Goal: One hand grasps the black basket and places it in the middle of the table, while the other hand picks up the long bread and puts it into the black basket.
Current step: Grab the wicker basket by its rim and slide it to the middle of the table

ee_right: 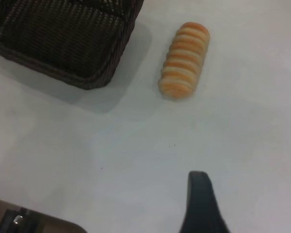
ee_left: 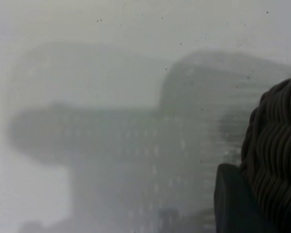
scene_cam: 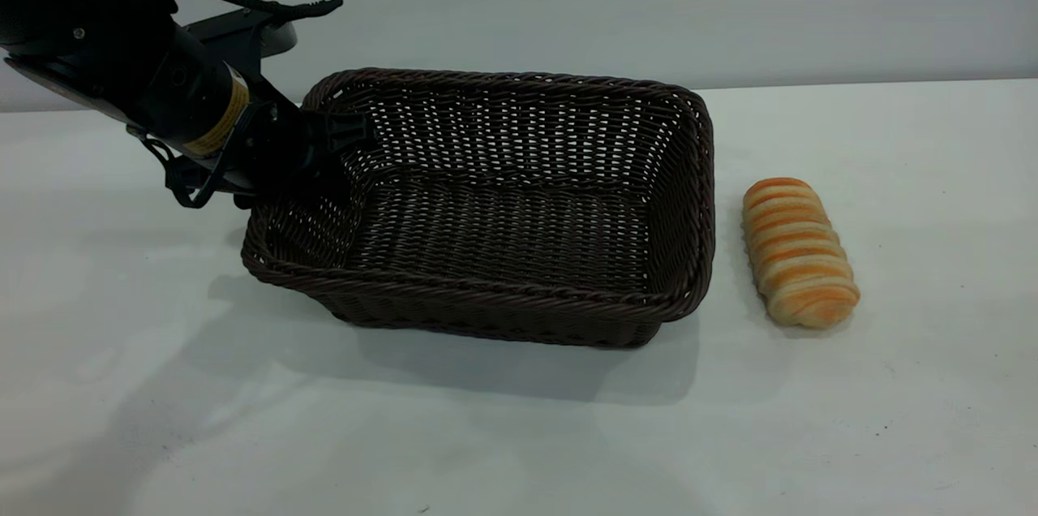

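we see the left gripper [scene_cam: 336,144] clamped on the rim at the left end of the black basket [scene_cam: 519,216], one finger inside the wall and the rest of the arm reaching in from ten o'clock. the basket's left end is lifted off the table [scene_cam: 519,435] while its right end sits lower, so it tilts, with a shadow beneath it. in the left wrist view we make out the braided rim of the basket [ee_left: 276,160] pressed against a dark finger [ee_left: 233,204] of the gripper.

the long bread [scene_cam: 799,252] lies on the table at three o'clock from the basket, just beside it but apart, ridged top up, its length running from near to far.

in the right wrist view we see the bread [ee_right: 184,60] and a corner of the basket [ee_right: 63,39] well away from the one fingertip [ee_right: 200,204] of the right gripper that shows; it hangs above bare table, and we cannot tell whether it is spread or closed.
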Controlling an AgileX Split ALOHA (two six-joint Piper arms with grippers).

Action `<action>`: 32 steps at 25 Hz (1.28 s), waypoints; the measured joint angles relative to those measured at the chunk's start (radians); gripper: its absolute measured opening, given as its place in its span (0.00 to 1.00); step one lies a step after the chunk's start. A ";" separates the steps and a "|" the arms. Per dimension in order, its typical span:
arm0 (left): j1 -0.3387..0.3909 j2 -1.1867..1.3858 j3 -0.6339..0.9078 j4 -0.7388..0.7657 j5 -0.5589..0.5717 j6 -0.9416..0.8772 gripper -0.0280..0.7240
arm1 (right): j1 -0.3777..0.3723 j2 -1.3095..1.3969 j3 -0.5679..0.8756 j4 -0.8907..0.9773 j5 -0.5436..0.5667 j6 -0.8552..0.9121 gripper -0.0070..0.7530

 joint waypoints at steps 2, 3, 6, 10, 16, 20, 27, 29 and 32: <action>0.000 0.000 0.000 0.000 0.000 0.000 0.44 | 0.000 0.000 0.000 0.000 0.008 0.001 0.66; 0.000 0.000 0.000 0.000 0.001 0.000 0.44 | 0.000 0.000 0.000 0.000 0.012 0.001 0.66; 0.000 0.001 0.000 0.000 0.013 -0.001 0.44 | 0.000 0.000 0.000 0.000 0.021 0.001 0.66; 0.000 0.005 0.000 0.000 0.025 -0.001 0.44 | 0.000 0.000 0.000 0.000 0.024 0.001 0.66; 0.000 0.006 0.000 -0.010 0.048 0.000 0.65 | 0.000 0.000 0.000 0.000 0.025 0.001 0.66; 0.000 0.006 0.000 -0.033 0.047 0.000 0.81 | 0.000 0.000 0.000 0.000 0.025 0.001 0.66; 0.000 -0.045 0.000 -0.031 0.024 0.000 0.80 | 0.000 0.000 0.000 0.000 0.026 0.001 0.66; 0.000 -0.067 0.000 -0.021 0.024 0.000 0.80 | 0.000 0.000 0.000 -0.001 0.026 0.001 0.66; 0.000 -0.098 0.000 0.002 0.023 0.000 0.80 | 0.000 0.000 0.000 -0.003 0.026 0.001 0.66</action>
